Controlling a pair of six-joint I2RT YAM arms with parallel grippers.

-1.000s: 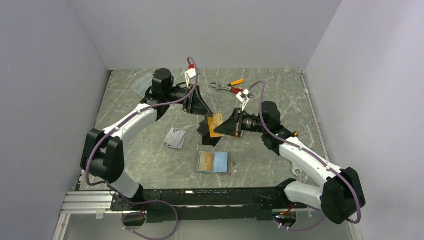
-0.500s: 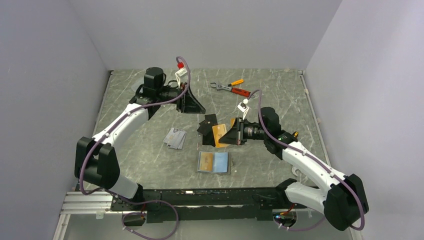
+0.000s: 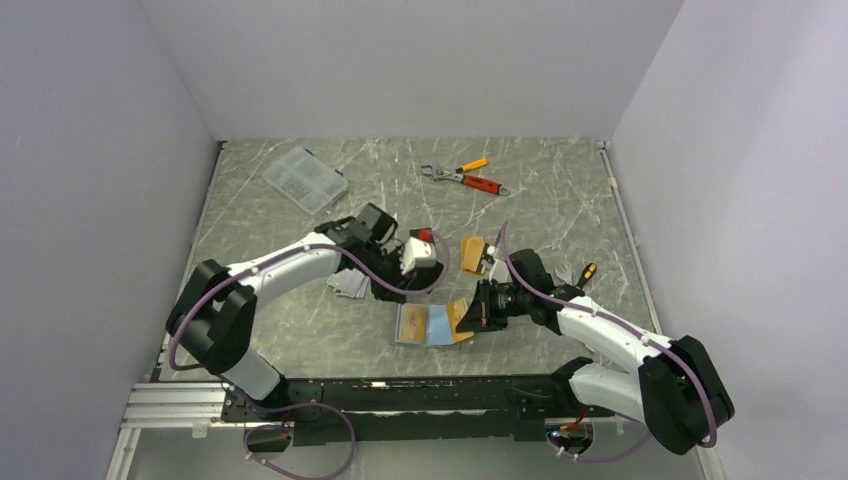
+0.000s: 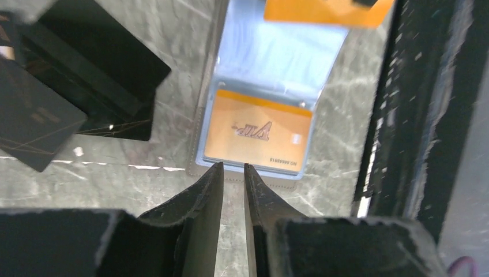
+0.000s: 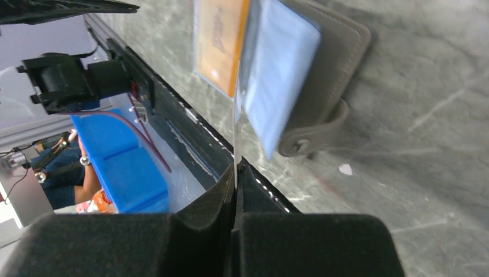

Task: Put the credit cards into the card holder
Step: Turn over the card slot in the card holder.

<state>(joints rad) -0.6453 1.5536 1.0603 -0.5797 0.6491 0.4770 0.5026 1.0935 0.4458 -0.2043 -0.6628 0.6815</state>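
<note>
Top view: the small taupe-grey leather-like bifold card holder (image 3: pixel 436 324) lies open, lining up, on the grey marbled surface (image 3: pixel 560 215) near the arm bases, likely so the slots face the arms. The right tool (image 3: pixel 480 311) is clamped on an orange-gold plastic card (image 3: pixel 461 318) tilted over the holder's right half. It grips the card by one end, which leaves the leading edge free for a slot. The left tool (image 3: pixel 405 291) hangs at the holder's far edge, over the left half. Silvery-grey cards (image 3: pixel 350 282) lie near, to the left. What looks like a spare orange card (image 3: pixel 472 250) lies further back.

Left wrist: jaws a sliver apart, nothing between them, tips right at the holder's edge. Cannot tell if they touch it. Probably there to pin the holder. A pocketed orange card (image 4: pixel 256 134) sits under clear plastic. Glossy black cards (image 4: pixel 86 75) lie just beside.

Right wrist: jaws pinched together on the held card, seen edge-on above the blue-grey lining (image 5: pixel 279 69). The snap tab (image 5: pixel 311 137) sticks out sideways.
</note>
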